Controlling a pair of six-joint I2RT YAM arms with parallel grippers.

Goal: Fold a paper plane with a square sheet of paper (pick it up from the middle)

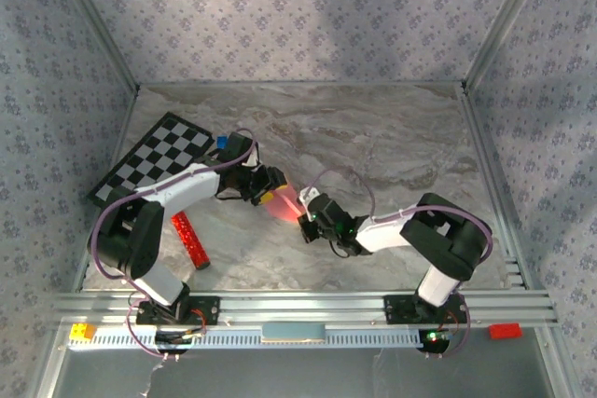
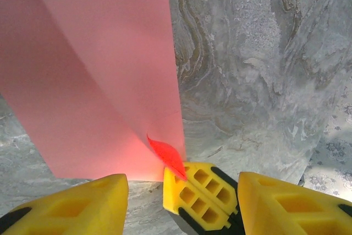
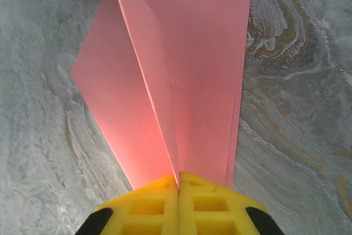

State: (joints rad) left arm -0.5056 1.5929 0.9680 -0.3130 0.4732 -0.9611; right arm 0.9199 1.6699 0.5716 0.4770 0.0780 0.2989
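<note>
no writing, label, brand, number or sign can be read in any view. the pink paper (image 3: 187, 70) is plain on every visible face. the checkerboard (image 1: 154, 157) bears only black and white squares, and the wall covering (image 1: 298, 16) carries just a small repeated floral motif.

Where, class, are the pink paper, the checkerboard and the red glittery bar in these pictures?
pink paper (image 3: 187, 64), right wrist view, its flat right panel.
checkerboard (image 1: 154, 160), top external view, its middle squares.
red glittery bar (image 1: 190, 240), top external view, its middle.
</note>
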